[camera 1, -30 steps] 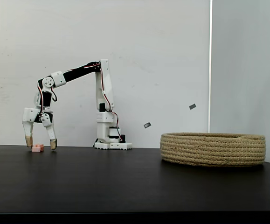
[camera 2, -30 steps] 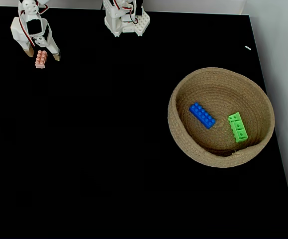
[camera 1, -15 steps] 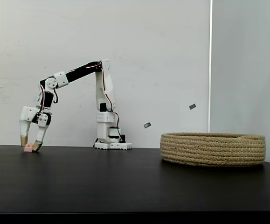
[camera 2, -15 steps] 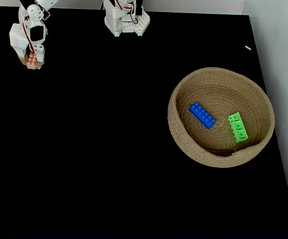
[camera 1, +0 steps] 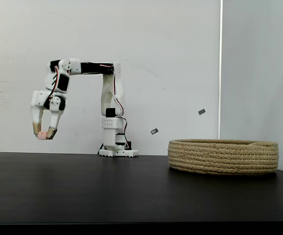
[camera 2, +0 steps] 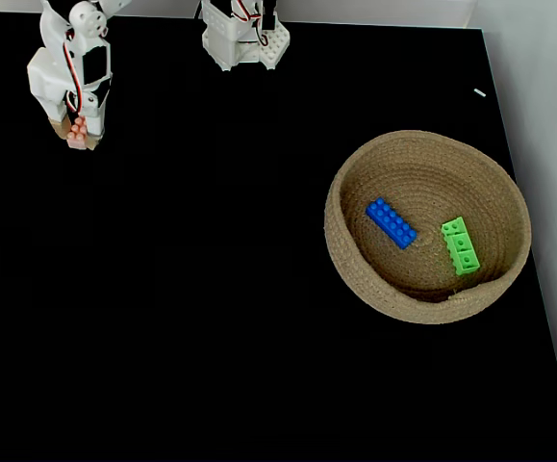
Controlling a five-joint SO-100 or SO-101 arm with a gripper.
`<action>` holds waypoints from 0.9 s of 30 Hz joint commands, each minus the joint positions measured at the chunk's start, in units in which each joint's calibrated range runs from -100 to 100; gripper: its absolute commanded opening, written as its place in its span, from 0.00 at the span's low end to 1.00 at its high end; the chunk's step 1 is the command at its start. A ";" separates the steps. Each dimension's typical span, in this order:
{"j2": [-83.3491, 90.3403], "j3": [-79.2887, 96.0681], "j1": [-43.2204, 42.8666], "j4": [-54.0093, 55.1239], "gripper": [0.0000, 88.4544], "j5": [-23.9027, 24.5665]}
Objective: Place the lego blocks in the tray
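My gripper (camera 1: 43, 133) hangs above the black table at the left, shut on the pale pink lego block (camera 1: 42, 135). From above, the gripper (camera 2: 78, 135) points down with the pink block (camera 2: 79, 127) between its fingertips at the table's far left. The tray (camera 1: 223, 156) is a round tan rope basket at the right. Inside the tray (camera 2: 355, 279) lie a blue block (camera 2: 391, 222) and a bright green block (camera 2: 460, 245), side by side and apart.
The arm's white base (camera 2: 244, 38) stands at the back edge of the table (camera 2: 211, 289), against a white wall (camera 1: 156, 58). A wide stretch of black tabletop separates the gripper from the tray.
The gripper shut on the pink block on the table, then lifted it well off the surface. The forearm has swung up to nearly level.
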State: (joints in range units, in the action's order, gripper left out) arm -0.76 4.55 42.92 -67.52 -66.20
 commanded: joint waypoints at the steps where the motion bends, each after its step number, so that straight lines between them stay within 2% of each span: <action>1: 7.21 -13.17 -11.09 -2.41 0.00 6.50; 8: 9.10 -17.82 -29.56 -0.49 0.00 13.28; 15: 9.19 -10.71 -46.13 8.17 0.00 19.98; 20: 9.19 -4.87 -54.37 10.08 0.00 24.32; 26: 8.33 -1.86 -60.56 13.00 0.01 26.13; 27: 8.24 -1.77 -61.13 13.00 0.09 26.23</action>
State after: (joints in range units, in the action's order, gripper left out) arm 3.39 3.58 -15.72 -55.91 -40.81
